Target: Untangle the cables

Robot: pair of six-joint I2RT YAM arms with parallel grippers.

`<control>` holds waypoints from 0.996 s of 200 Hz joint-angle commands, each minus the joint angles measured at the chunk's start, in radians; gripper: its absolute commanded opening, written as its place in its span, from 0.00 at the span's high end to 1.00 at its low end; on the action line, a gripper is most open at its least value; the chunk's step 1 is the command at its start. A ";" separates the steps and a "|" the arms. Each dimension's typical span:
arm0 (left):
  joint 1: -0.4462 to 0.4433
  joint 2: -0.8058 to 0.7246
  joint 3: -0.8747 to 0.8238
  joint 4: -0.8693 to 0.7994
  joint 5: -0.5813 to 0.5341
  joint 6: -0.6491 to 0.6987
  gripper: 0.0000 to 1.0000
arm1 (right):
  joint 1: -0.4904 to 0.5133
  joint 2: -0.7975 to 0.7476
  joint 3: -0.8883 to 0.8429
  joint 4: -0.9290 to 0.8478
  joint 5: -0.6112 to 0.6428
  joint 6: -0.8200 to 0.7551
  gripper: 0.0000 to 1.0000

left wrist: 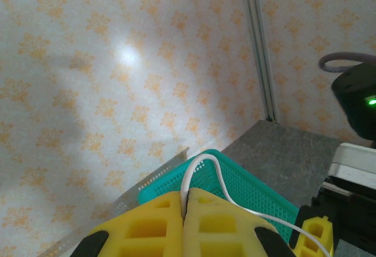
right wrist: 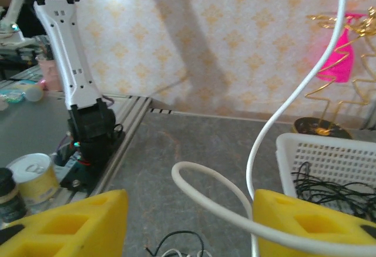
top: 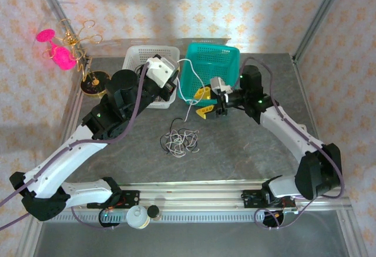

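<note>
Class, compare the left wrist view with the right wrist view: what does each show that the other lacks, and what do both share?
Left wrist, not right wrist: the teal basket and the left tool, shut on the white cable.

Right wrist, not left wrist: the gold wire stand, the tin by the rail, and black cables in the white basket.

Both: the white cable, which in the right wrist view passes between the fingers of the open right tool; the grey table; and the patterned wall.

Table [top: 252, 151]: grey, stone-look.
Rear centre: white basket [top: 141, 54] beside teal basket [top: 228, 57], possibly touching.
Rear-left corner: gold wire stand [top: 76, 37] w/ pink pieces [top: 61, 58].
Near rail: pale can [top: 136, 216], small dark-capped jar [top: 153, 211].
</note>
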 commanded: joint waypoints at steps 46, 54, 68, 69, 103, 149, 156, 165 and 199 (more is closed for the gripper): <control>0.004 -0.003 0.018 0.024 0.030 -0.021 1.00 | 0.017 0.026 0.038 0.036 0.081 0.093 0.55; 0.003 -0.003 0.013 0.025 0.027 -0.022 1.00 | 0.016 0.005 -0.008 0.168 0.137 0.198 0.59; 0.002 -0.003 0.011 0.026 0.022 -0.021 1.00 | 0.015 -0.024 -0.057 0.291 0.187 0.285 0.71; 0.002 -0.003 0.011 0.026 0.022 -0.021 1.00 | 0.015 -0.026 -0.059 0.295 0.188 0.288 0.72; 0.002 -0.009 0.012 0.035 0.014 -0.013 1.00 | 0.016 -0.028 -0.064 0.237 0.179 0.279 0.94; 0.003 -0.029 -0.005 0.115 -0.028 0.005 1.00 | 0.019 -0.089 -0.141 0.252 0.235 0.347 1.00; 0.002 -0.033 -0.007 0.125 -0.029 0.006 1.00 | 0.021 -0.100 -0.155 0.259 0.243 0.354 1.00; 0.004 -0.032 -0.006 0.131 -0.027 0.007 1.00 | 0.026 -0.113 -0.173 0.272 0.256 0.369 1.00; 0.002 -0.026 0.001 0.136 -0.021 0.011 1.00 | 0.043 -0.141 -0.212 0.324 0.326 0.453 1.00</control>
